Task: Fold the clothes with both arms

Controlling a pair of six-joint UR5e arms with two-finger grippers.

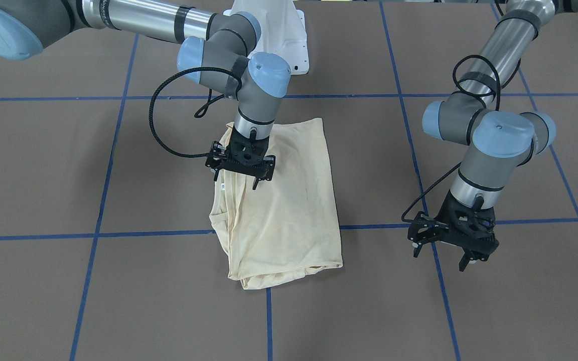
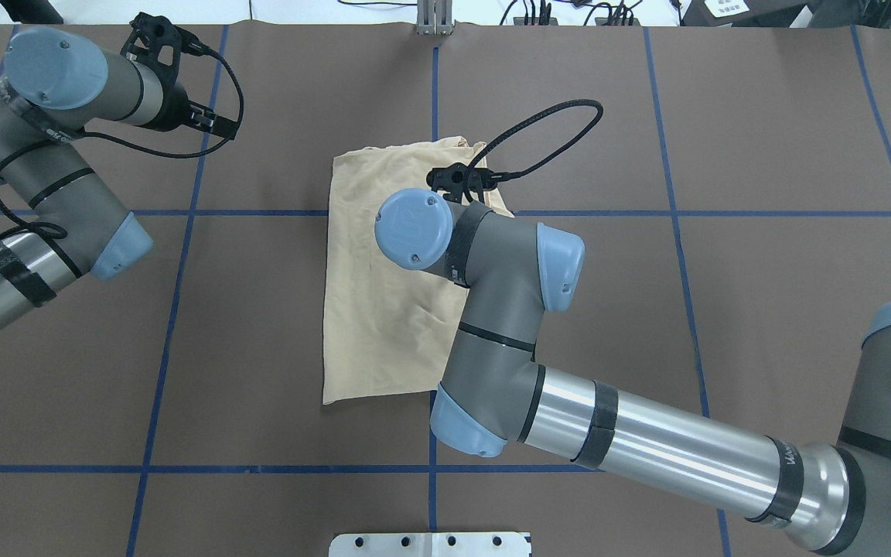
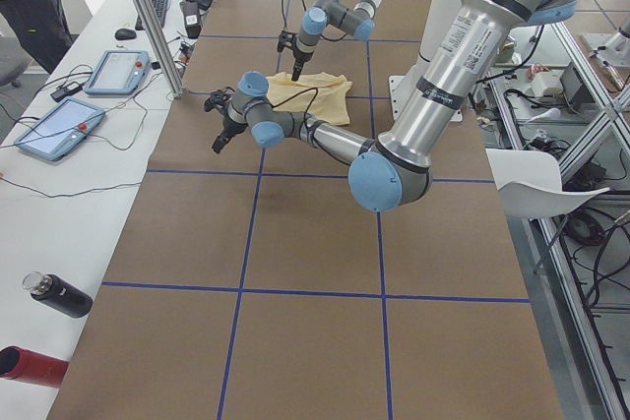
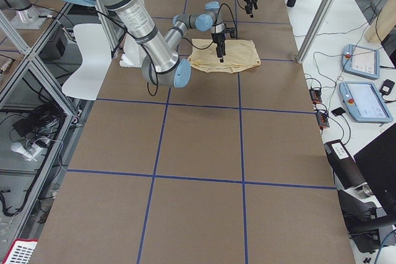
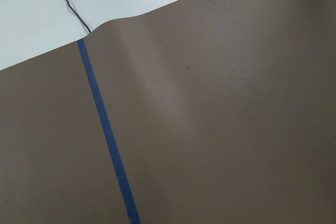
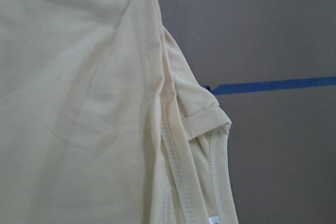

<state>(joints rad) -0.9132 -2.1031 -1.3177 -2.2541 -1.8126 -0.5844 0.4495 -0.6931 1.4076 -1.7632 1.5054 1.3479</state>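
The cream-yellow T-shirt (image 1: 284, 200) lies in the middle of the desk (image 1: 68, 165), folded into a tall, narrow rectangle with its plain side up, so no print shows. In the front-facing view its right long edge is straight and smooth. Its left edge is thicker, with several stacked layers and stitched hems running side by side, and a small white label (image 1: 223, 187) peeps out between them. The lower left corner bulges a little where the layers do not line up, and soft creases run down the upper layer. The right wrist view shows the same stacked seams close up, with one short hemmed flap sticking out sideways at centre right over a strip of blue tape (image 6: 273, 85). The right gripper (image 1: 236, 179) points down at a tilt over the upper left part of the shirt, near the layered edge, with its jaws apart. Whether the tips touch the cloth cannot be told. The left gripper (image 1: 439, 258) hangs at the lower right of the front-facing view, well apart from the shirt, over bare brown desk beside a tape line, with its jaws apart and nothing between them. Its wrist camera shows only brown desk cover, one blue tape line and a white surface at the top edge.
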